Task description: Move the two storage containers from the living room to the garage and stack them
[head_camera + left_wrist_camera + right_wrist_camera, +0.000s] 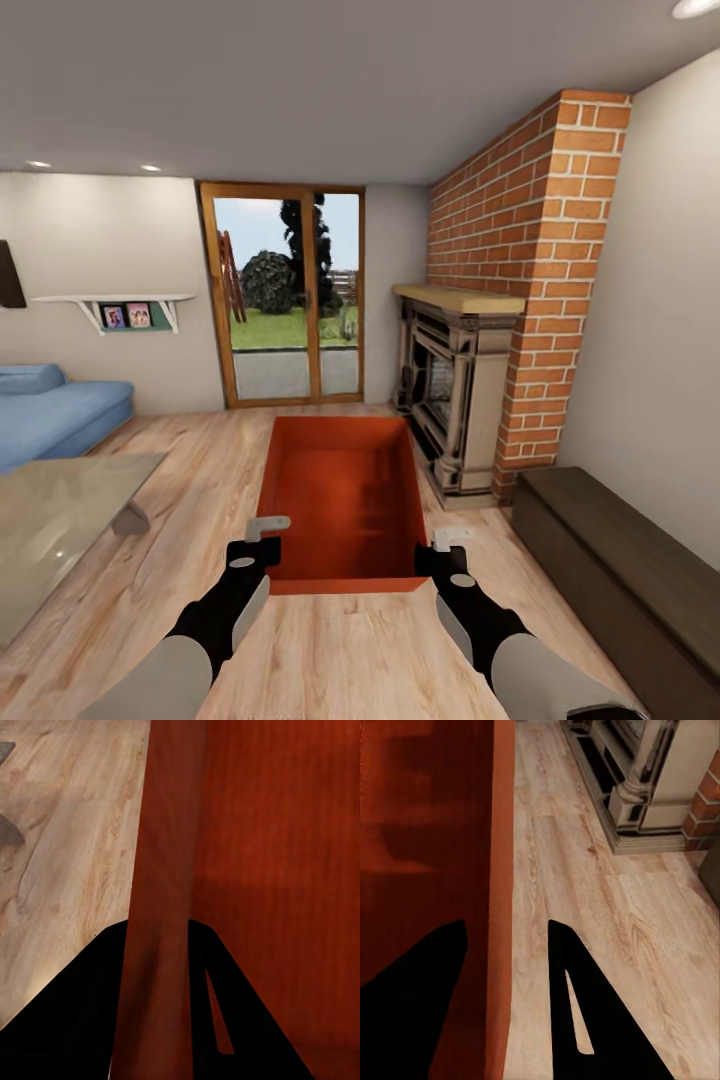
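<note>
We are standing in the living room holding a storage container (345,495) above the wood floor (200,460), left gripper (262,535) and right gripper (448,545) each straddling a side wall, so the garage stacking is lying ahead.

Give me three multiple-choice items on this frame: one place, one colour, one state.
1. Where is the storage container relative to the grippers?
A. between them
B. behind the sofa
C. on the coffee table

2. What colour is the sofa?
A. green
B. blue
C. white

3. How do the left gripper's fingers stand to the container wall?
A. far off it
B. one on each side of it
C. both inside the bin

Answers: A, the storage container sits between the left gripper and right gripper. B, the sofa is blue. B, the left wrist view shows the wall between the fingers.
</note>
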Tool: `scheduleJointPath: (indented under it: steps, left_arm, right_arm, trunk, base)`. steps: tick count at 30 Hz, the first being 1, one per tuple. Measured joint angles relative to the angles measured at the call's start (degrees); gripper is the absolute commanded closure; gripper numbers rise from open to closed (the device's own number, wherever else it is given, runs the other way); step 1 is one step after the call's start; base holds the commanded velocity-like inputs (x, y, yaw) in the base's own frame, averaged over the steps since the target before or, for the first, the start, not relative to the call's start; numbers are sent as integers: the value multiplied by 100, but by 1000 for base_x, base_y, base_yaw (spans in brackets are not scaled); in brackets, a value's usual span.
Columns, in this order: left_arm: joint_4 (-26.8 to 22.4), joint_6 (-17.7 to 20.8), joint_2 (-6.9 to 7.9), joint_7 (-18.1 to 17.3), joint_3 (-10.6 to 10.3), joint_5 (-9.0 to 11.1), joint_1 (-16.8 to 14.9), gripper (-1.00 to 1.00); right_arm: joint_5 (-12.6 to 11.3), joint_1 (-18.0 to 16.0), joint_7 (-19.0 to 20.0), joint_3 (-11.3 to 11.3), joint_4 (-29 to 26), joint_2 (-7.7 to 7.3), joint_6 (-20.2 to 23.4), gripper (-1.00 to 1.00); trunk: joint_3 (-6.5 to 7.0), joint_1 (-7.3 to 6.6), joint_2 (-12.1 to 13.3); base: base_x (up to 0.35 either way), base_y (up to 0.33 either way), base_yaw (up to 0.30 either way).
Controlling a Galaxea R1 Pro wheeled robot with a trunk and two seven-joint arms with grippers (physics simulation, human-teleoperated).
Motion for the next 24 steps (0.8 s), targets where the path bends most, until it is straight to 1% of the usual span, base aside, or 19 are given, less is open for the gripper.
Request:
scheduleJointPath:
  steps: [24]
  left_arm:
    - [3,0,0,0,1,1,0,100]
  right_arm:
    - [0,0,0,1,2,1,0,100]
  trunk:
    - [0,0,1]
  base:
    - [0,0,272]
